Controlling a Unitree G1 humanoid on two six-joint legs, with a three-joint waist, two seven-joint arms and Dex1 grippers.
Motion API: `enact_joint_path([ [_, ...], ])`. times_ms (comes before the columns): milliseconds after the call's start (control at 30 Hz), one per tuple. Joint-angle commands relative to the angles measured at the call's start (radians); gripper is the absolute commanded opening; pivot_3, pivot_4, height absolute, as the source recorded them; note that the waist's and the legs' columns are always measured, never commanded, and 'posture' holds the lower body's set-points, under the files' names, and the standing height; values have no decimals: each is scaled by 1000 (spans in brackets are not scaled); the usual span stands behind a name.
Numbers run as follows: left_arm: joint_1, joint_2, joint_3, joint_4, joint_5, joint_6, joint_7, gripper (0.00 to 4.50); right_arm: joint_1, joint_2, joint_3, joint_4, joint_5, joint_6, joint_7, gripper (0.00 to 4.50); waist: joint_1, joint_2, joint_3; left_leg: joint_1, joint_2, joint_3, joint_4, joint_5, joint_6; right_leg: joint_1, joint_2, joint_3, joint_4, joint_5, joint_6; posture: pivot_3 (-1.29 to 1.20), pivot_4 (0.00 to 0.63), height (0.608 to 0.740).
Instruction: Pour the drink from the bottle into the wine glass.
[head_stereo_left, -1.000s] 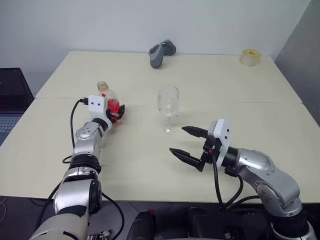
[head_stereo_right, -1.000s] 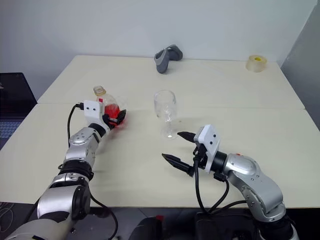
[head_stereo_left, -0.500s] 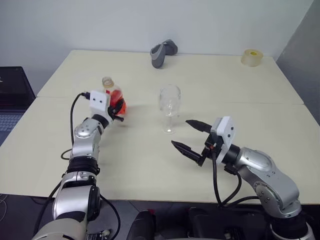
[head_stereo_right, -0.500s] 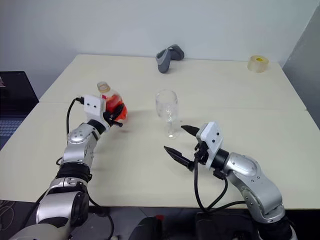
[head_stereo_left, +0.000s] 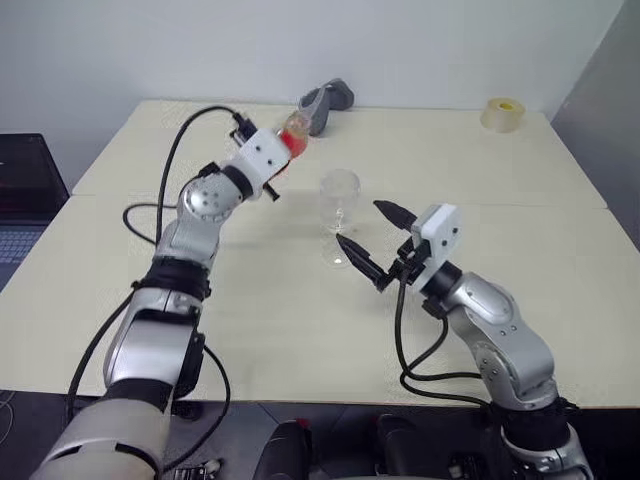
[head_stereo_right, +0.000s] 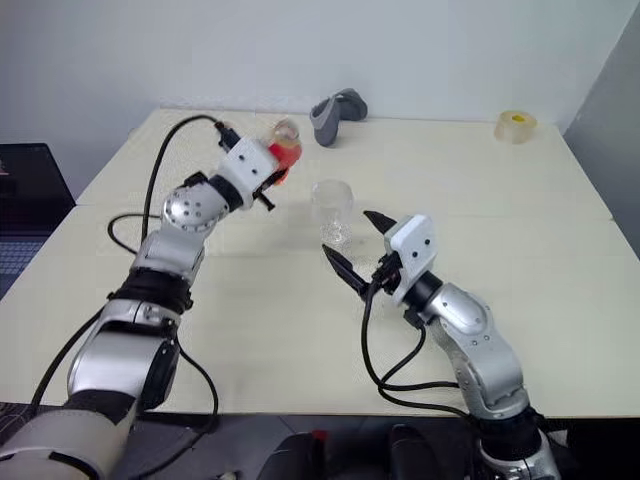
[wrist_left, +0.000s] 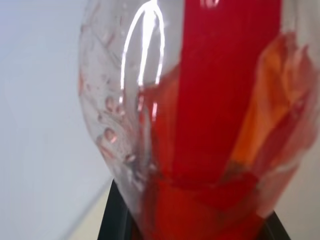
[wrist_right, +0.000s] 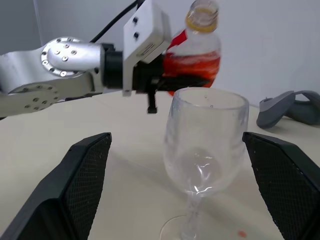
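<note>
Left gripper (head_stereo_right: 268, 170) clamped on bottle (head_stereo_right: 283, 146), lifted off table (head_stereo_left: 520, 180), held upright, open mouth up, drink (wrist_right: 192, 64) in lower body. Wine glass (head_stereo_left: 339, 215) stands empty mid-table, below and to right of bottle, well apart from edges. Bottle's long axis near vertical; pour likely needs mouth carried over bowl, then tilt. Left arm raised, reaching toward far edge. Right gripper (head_stereo_left: 375, 245) nearer glass, fingers wide apart either side of stem, not touching.

Clear bottle (wrist_right: 192, 55) with red label band and tan neck ring holds bright red-pink drink (wrist_left: 200, 210). Clear wine glass (wrist_right: 205, 137). Cream table (head_stereo_left: 300, 320); grey object (head_stereo_left: 322, 104) and yellowish tape roll (head_stereo_left: 501, 113) toward twelve o'clock.
</note>
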Motion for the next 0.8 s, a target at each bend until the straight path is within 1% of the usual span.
enact_joint_path([
  [33,-63,17,-37,69,63,-127,58,791,-28,23,15,1,-21,-40,-12,4500,-4,0,0,0,0,1,0,0,0,0,0,0,0,0,0,0,150,740],
  [233,-118,47,-98,166,172,-274,161,790,-48,53,24,33,-42,-58,-24,4500,-3,0,0,0,1,0,0,0,0,-1,0,0,1,0,0,0,150,740],
  [433,-144,94,-153,213,279,-367,285,769,-53,68,19,38,-50,-59,-28,4500,-2,0,0,-1,0,0,0,0,0,-2,0,0,1,0,0,0,150,740],
  [600,-162,123,-210,216,378,-419,386,766,-68,75,14,44,-50,-54,-31,4500,-2,0,0,-1,0,0,0,0,0,-2,0,0,1,0,0,0,150,740],
  [800,-182,139,-249,231,451,-427,475,765,-76,78,12,46,-48,-48,-37,4500,-2,0,0,-1,0,0,0,0,0,-2,0,0,1,0,0,0,150,740],
])
